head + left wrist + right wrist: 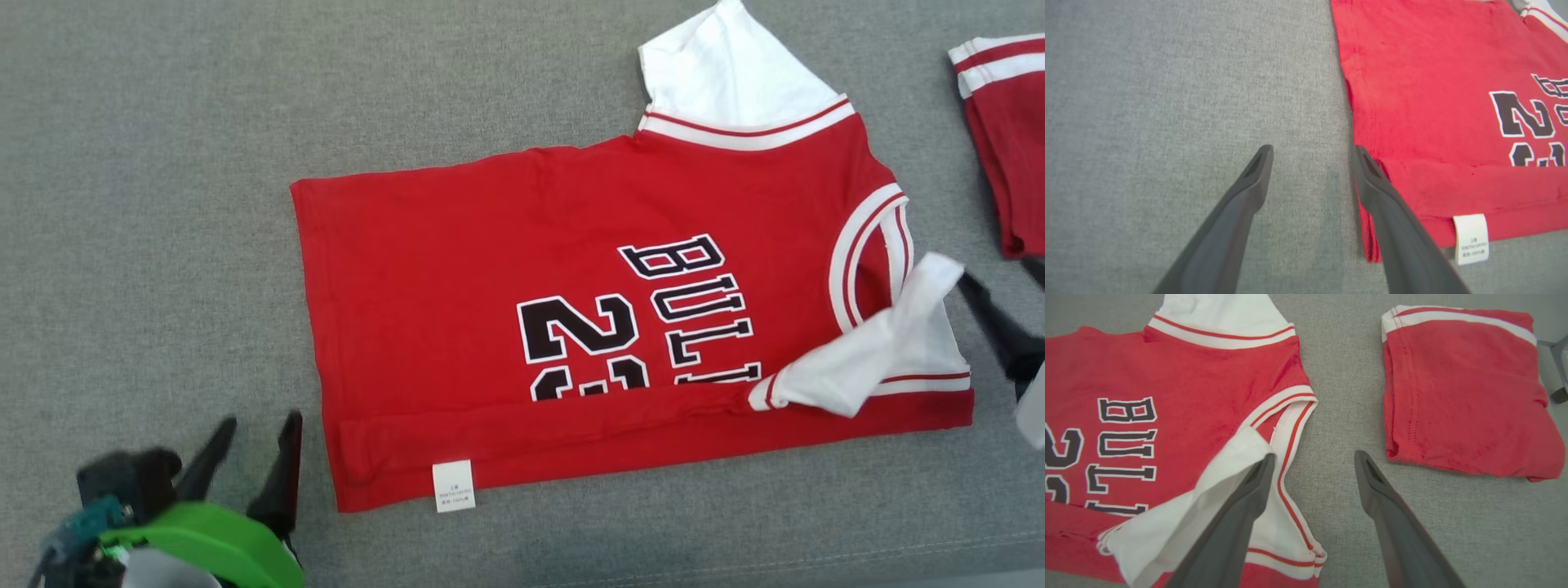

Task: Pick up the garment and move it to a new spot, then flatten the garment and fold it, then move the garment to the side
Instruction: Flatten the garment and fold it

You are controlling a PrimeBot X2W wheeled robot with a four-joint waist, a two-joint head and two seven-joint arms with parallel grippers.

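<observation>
The red jersey (490, 269) lies part folded; the left tool (261, 420), fingers apart, is just off its hem corner, the right tool (1315, 456), also spread, at its white sleeve (1180, 514)

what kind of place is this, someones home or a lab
Likely a garment-folding workbench in a lab, not a home: a flat grey cloth-covered surface, a partly folded red jersey and another folded red garment set aside.

A flat table top: grey woven cloth (147, 204), stitched seam (898, 550).
</observation>
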